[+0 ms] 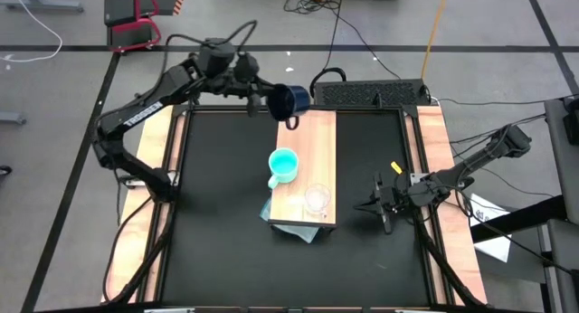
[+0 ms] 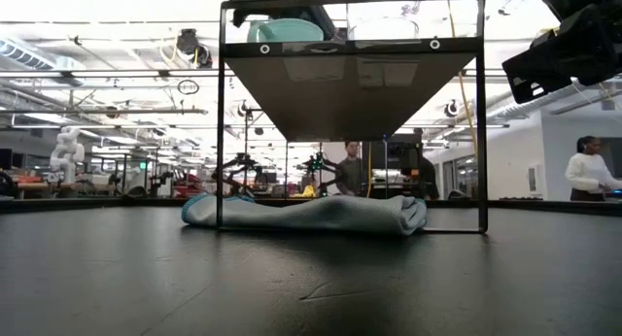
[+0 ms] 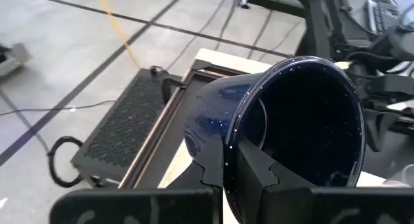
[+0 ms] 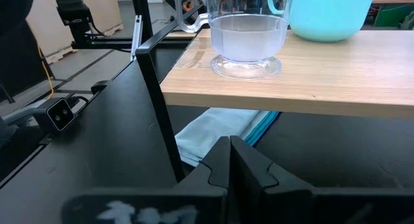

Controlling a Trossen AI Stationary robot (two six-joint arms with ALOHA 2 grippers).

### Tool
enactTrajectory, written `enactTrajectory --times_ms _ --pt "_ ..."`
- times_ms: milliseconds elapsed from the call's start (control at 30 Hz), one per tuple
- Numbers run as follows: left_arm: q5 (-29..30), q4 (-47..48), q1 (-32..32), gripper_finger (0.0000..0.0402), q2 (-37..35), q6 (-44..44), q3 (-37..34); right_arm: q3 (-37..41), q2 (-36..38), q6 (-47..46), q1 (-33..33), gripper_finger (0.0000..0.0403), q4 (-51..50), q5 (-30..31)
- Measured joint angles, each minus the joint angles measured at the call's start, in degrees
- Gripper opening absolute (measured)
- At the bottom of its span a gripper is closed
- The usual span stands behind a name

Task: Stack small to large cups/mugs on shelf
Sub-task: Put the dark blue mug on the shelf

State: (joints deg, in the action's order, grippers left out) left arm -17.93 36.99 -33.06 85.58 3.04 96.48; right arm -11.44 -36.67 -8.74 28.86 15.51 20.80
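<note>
My left gripper [image 1: 270, 100] is shut on the dark navy mug [image 1: 291, 101], which hangs above the far end of the light-wood shelf [image 1: 308, 132]. The turquoise mug [image 1: 283, 165] stands upright on the middle of the shelf. The small clear glass mug [image 1: 317, 198] stands near the shelf's near end, also seen in the right wrist view [image 4: 248, 43]. My right gripper [image 1: 380, 207] is shut on nothing, low over the black table to the right of the shelf. My left gripper holds the navy mug by its rim [image 3: 236, 141]: one finger [image 3: 262, 175] is inside the mug and the other [image 3: 206, 166] is on the outside wall. The fingers come from the table's left, slanting slightly down. The mug is lifted clear and tipped on its side.
A folded pale blue cloth [image 2: 311, 215] lies on the black table under the shelf's near end, between the shelf's thin black legs [image 2: 221, 161]. A black box [image 1: 371, 94] sits past the table's far edge. Wooden strips [image 1: 434, 141] border the table's sides.
</note>
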Motion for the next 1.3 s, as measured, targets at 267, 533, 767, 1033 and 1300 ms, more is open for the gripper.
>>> enactTrajectory --times_ms 267,533,767,1033,1300 --pt "0.6 8.2 1.8 0.0016 11.1 0.7 15.6 0.0 0.0 0.3 0.0 0.0 -0.1 0.0" --pt "1.6 17.5 1.7 0.0016 23.2 -0.1 34.3 0.0 0.0 0.5 0.0 0.0 -0.3 0.0" --pt "1.6 23.9 1.0 0.0016 26.9 1.7 38.0 0.0 0.0 0.5 0.0 0.0 -0.6 0.0" --pt "7.5 35.5 1.7 0.0016 28.8 6.7 38.0 0.0 0.0 0.7 0.0 0.0 -0.9 -0.1" --pt "7.6 38.7 2.1 0.0016 28.8 8.1 38.0 0.0 0.0 0.6 0.0 0.0 -0.9 -0.1"
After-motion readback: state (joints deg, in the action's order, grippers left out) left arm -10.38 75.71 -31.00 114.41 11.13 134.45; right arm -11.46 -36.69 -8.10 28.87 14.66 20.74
